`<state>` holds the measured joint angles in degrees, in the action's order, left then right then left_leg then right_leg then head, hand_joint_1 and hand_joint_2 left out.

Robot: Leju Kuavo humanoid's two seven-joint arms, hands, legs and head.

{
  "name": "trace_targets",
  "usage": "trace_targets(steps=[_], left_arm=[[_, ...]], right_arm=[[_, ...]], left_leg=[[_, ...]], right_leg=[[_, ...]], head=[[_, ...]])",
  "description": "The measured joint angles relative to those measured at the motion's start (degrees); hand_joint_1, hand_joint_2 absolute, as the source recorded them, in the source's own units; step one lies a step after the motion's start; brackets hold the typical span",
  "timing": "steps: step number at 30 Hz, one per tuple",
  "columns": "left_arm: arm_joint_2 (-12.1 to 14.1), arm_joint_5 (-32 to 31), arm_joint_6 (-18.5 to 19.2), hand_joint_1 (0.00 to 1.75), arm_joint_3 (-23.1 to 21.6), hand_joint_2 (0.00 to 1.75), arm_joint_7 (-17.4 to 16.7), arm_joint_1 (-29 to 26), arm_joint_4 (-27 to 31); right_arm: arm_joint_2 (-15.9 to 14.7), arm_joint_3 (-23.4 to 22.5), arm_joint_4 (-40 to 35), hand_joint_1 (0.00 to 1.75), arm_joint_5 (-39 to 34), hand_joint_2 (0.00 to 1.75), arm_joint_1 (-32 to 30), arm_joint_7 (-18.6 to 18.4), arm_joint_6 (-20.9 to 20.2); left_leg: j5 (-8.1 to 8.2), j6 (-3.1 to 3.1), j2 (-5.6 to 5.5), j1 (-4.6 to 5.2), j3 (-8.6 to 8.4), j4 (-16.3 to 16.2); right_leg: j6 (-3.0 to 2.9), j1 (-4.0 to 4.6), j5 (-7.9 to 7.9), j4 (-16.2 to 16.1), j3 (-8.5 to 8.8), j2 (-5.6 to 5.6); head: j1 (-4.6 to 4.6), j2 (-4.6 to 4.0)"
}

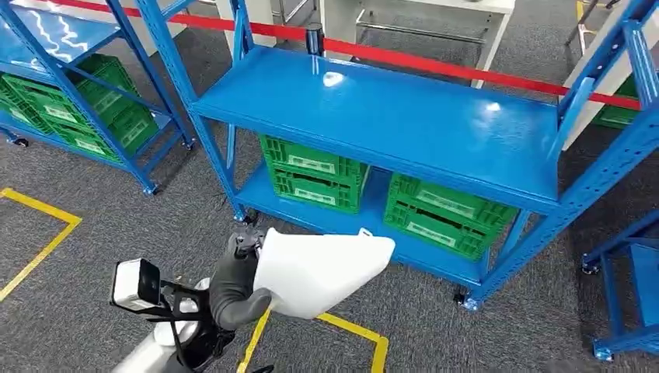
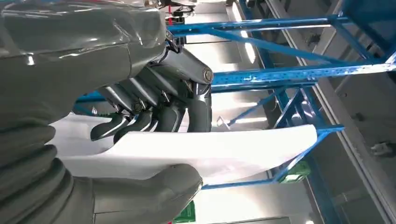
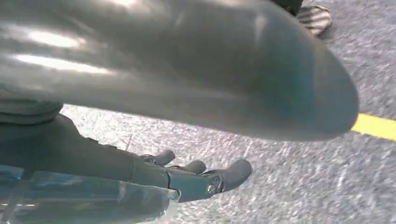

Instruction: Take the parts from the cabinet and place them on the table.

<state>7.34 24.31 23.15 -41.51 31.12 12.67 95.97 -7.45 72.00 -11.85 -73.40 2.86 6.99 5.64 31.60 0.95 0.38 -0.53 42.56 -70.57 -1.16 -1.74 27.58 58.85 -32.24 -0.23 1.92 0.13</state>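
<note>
1. The white part (image 1: 319, 272), a thin, smooth, curved plastic panel, lies with its long axis roughly level, running from the left hand (image 1: 233, 284) toward 3 o'clock in the head view; its free end narrows to a rounded tip with a small tab on the upper edge.
2. It is in the air above the grey carpet (image 1: 116, 225), in front of the lower tier of the blue shelf rack (image 1: 381, 116) and apart from it.
3. The left hand grips the part at its near end: in the left wrist view the dark fingers (image 2: 159, 116) curl over one face while the thick thumb presses the other.
4. That near end is hidden behind the hand, so its outline cannot be made out.
5. The right hand (image 3: 187, 175) hangs over carpet near a yellow floor line (image 3: 376, 126), its fingers lightly curled and holding nothing; the thumb blocks much of that view.
6. Green crates (image 1: 315, 175) sit on the rack's bottom tier.
</note>
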Motion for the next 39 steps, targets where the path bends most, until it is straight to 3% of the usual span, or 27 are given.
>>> trace_targets(steps=[1,3,5,6,7,8,10,11,12,14,15,16,18,20,21,22,23,25,26,27,30,31,32,34,36,37,39], left_arm=[[0.04,-0.07,-0.09,1.75,0.02,1.75,0.04,-0.09,0.0],[0.18,-0.26,-0.31,1.75,0.02,1.75,0.09,-0.28,0.0],[0.22,-0.31,-0.31,1.75,0.07,1.75,0.11,-0.27,0.04],[0.22,-0.31,-0.35,1.75,0.13,1.75,0.13,-0.25,0.26],[0.22,-0.37,-0.37,1.75,0.26,1.75,0.15,-0.23,0.57],[0.22,-0.37,-0.39,1.75,0.39,1.75,0.33,-0.25,0.72],[0.37,-0.42,-0.44,1.75,0.55,1.75,0.37,-0.16,0.83],[0.39,-0.42,-0.46,1.75,0.53,1.75,0.39,-0.17,0.98],[0.37,-0.42,-0.46,1.75,0.5,1.75,0.46,-0.13,1.01],[0.35,-0.46,-0.59,1.75,0.48,1.75,0.57,-0.23,1.03],[0.37,-0.48,-0.7,1.75,0.46,1.75,0.59,-0.42,1.03],[0.37,-0.48,-0.72,1.75,0.44,1.75,0.61,-0.6,1.03],[0.41,-0.5,-0.81,1.75,0.44,1.75,0.68,-0.86,1.03],[0.48,-0.55,-0.83,1.75,0.44,1.75,0.76,-0.93,1.03],[0.5,-0.57,-0.83,1.75,0.46,1.75,0.81,-0.92,1.03],[0.5,-0.57,-0.85,1.75,0.5,1.75,0.92,-0.92,1.05],[0.52,-0.64,-0.94,1.75,0.48,1.75,0.96,-0.96,1.07],[0.52,-0.77,-0.96,1.75,0.48,1.75,1.03,-0.94,1.09],[0.57,-0.79,-1.01,1.75,0.5,1.75,1.05,-0.97,1.07],[0.63,-0.79,-1.05,1.75,0.52,1.75,1.05,-0.96,1.09],[0.74,-0.79,-1.46,1.75,0.5,1.75,1.14,-0.96,1.09],[0.79,-0.79,-1.55,1.75,0.48,1.75,1.14,-0.98,1.09],[0.85,-0.79,-1.62,1.75,0.48,1.75,1.16,-0.98,1.09],[0.98,-0.79,-1.79,1.75,0.48,1.75,1.26,-0.96,1.09],[1.05,-0.79,-1.99,1.75,0.48,1.75,1.33,-0.85,1.14],[1.09,-0.79,-2.01,1.75,0.5,1.75,1.38,-0.74,1.36],[1.16,-0.77,-2.01,1.75,0.5,1.75,1.49,-0.76,1.57]], right_arm=[[0.0,0.0,0.0,0.0,0.07,0.0,-0.02,0.0,0.0],[0.0,0.0,0.0,0.0,0.15,0.0,-0.08,0.0,-0.04],[0.0,0.0,0.0,0.0,0.24,0.0,-0.05,0.0,-0.04],[0.11,0.0,0.0,0.0,0.28,0.0,0.0,0.0,-0.07],[0.57,-0.02,-0.09,0.0,0.31,0.0,-0.06,0.02,-0.15],[0.39,-0.02,-0.07,0.0,0.33,0.0,-0.13,0.04,-0.13],[0.46,-0.02,-0.07,0.0,0.39,0.0,-0.03,0.04,-0.15],[0.46,-0.02,-0.07,0.0,0.42,0.0,-0.15,0.04,-0.13],[0.44,-0.02,-0.07,0.0,0.44,0.0,-0.2,0.04,-0.13],[0.39,0.0,-0.07,0.0,0.5,0.0,-0.19,0.04,-0.17],[0.31,-0.02,-0.07,0.0,0.5,0.0,-0.18,0.04,-0.15],[0.2,-0.02,-0.07,0.0,0.5,0.0,-0.19,0.04,-0.15],[-0.02,0.0,-0.04,0.0,0.5,0.0,-0.18,0.04,-0.15],[-0.31,-0.02,-0.04,0.0,0.52,0.0,-0.17,0.04,-0.15],[-0.35,-0.02,-0.04,0.0,0.59,0.0,-0.1,0.07,-0.15],[-0.26,0.0,-0.07,0.0,0.66,0.0,0.08,0.07,-0.15],[-0.42,-0.02,-0.04,0.0,0.66,0.0,0.05,0.13,-0.15],[-0.41,0.0,-0.02,0.0,0.76,0.0,-0.11,0.17,-0.15],[-0.33,0.0,-0.04,0.0,0.81,0.0,-0.18,0.2,-0.15],[-0.22,0.0,-0.04,0.0,0.81,0.0,-0.06,0.2,-0.15],[-0.37,0.0,-0.02,0.0,0.9,0.0,-0.02,0.2,-0.15],[-0.39,0.0,-0.02,0.0,0.94,0.0,-0.04,0.2,-0.15],[-0.42,0.0,-0.02,0.0,0.96,0.0,-0.07,0.2,-0.15],[-0.42,0.0,-0.02,0.0,0.98,0.0,-0.09,0.2,-0.15],[-0.39,0.0,-0.02,0.0,1.03,0.0,-0.07,0.2,-0.15],[-0.17,0.0,-0.04,0.0,1.09,0.0,-0.06,0.2,-0.17],[-0.15,0.0,-0.04,0.0,1.18,0.0,-0.02,0.22,-0.15]], left_leg=[[1.12,0.06,-0.02,-0.06,0.33,-3.25],[-1.33,-0.3,-0.14,-0.07,-1.92,-4.72],[-3.79,-1.47,-0.28,0.2,-8.36,2.71],[-2.67,-2.6,-0.51,0.65,-12.92,8.52],[0.06,-3.24,-0.35,0.86,-16.02,13.51],[-0.46,-2.58,-0.18,1.2,-15.72,13.27],[-1.45,-3.22,-0.24,1.98,-14.95,13.85],[-2.71,-3.88,-0.15,2.12,-14.94,15.26],[-4.22,-3.89,0.2,1.51,-14.89,16.27],[-6.14,-4.47,0.06,1.48,-13.03,16.71],[-6.95,-4.41,0.12,1.49,-11.99,16.69],[-7.77,-4.34,0.17,1.5,-10.92,16.58],[-9.37,-4.01,0.25,1.39,-8.9,16.28],[-10.53,-3.36,0.26,1.09,-6.35,15.3],[-10.85,-3.02,0.25,1.01,-5.22,14.28],[-11.05,-2.67,0.27,1.3,-4.02,13.21],[-11.27,-2.39,0.42,1.28,-3.71,12.69],[-12.12,-1.83,0.46,0.98,-3.66,12.65],[-12.75,-1.53,0.44,0.83,-3.59,12.71],[-11.78,-1.22,0.19,0.57,-3.04,12.29],[-1.53,0.08,-0.08,0.08,-0.76,2.46],[0.63,0.32,-0.11,-0.06,0.1,-1.97],[0.94,0.38,-0.11,-0.15,0.19,-4.97],[-1.73,0.08,-0.14,-0.15,-3.28,-2.66],[-3.96,-0.89,-0.34,0.01,-10.59,7.12],[-1.94,-1.61,-0.47,0.18,-13.87,12.46],[-2.27,-1.8,-0.53,0.84,-14.28,13.68]], right_leg=[[0.05,0.13,-0.65,0.05,-0.84,-0.01],[0.18,0.4,-2.27,0.11,-2.95,0.01],[0.27,0.8,-3.57,0.06,-4.53,0.09],[0.32,0.7,-4.21,0.08,-4.76,0.11],[0.78,0.92,-4.71,0.02,-5.0,0.15],[1.23,0.22,-5.27,-0.48,-4.84,0.03],[2.14,-0.33,-6.37,-0.93,-4.73,-0.02],[2.58,0.04,-7.15,-1.73,-4.65,0.08],[2.13,-0.06,-5.92,-0.77,-5.3,0.02],[0.9,0.19,0.97,4.79,-7.04,0.17],[0.77,0.16,3.85,8.92,-8.14,0.17],[1.12,0.17,5.32,12.95,-8.61,0.17],[2.8,-0.08,3.29,15.84,-7.64,0.17],[4.36,-0.53,0.07,9.87,-2.21,0.13],[4.36,-0.76,0.55,4.45,1.84,0.11],[3.95,-0.27,3.5,-0.37,5.17,0.19],[2.97,-0.18,4.45,-1.08,5.03,0.34],[2.48,0.21,4.2,-0.75,4.24,0.33],[1.64,-0.1,3.57,-0.89,3.83,0.22],[1.14,-0.23,2.97,-0.9,3.38,0.02],[0.43,-0.17,1.09,-0.82,1.62,-0.07],[0.46,-0.09,0.46,-0.8,0.93,-0.08],[0.57,-0.02,-0.24,-0.76,0.14,-0.07],[0.77,0.09,-1.32,-0.76,-1.2,-0.04],[0.97,0.29,-2.23,-0.77,-2.07,0.07],[1.27,0.22,-2.66,-0.79,-2.26,0.1],[2.27,-0.02,-3.6,-1.13,-2.46,0.03]], head=[[0.04,0.0],[0.02,0.0],[0.04,0.0],[0.02,0.0],[-0.04,0.0],[-0.06,0.0],[0.31,0.0],[0.24,0.0],[0.17,0.0],[-0.09,0.0],[-0.13,0.0],[-0.11,0.0],[-0.22,0.0],[-0.2,0.0],[-0.22,0.0],[-0.35,0.0],[-0.09,0.0],[-0.24,0.0],[-0.24,0.0],[-0.46,0.0],[-0.07,0.0],[-0.02,0.0],[-0.04,0.0],[-0.02,0.0],[0.0,0.0],[-0.09,0.0],[-0.09,0.0]])
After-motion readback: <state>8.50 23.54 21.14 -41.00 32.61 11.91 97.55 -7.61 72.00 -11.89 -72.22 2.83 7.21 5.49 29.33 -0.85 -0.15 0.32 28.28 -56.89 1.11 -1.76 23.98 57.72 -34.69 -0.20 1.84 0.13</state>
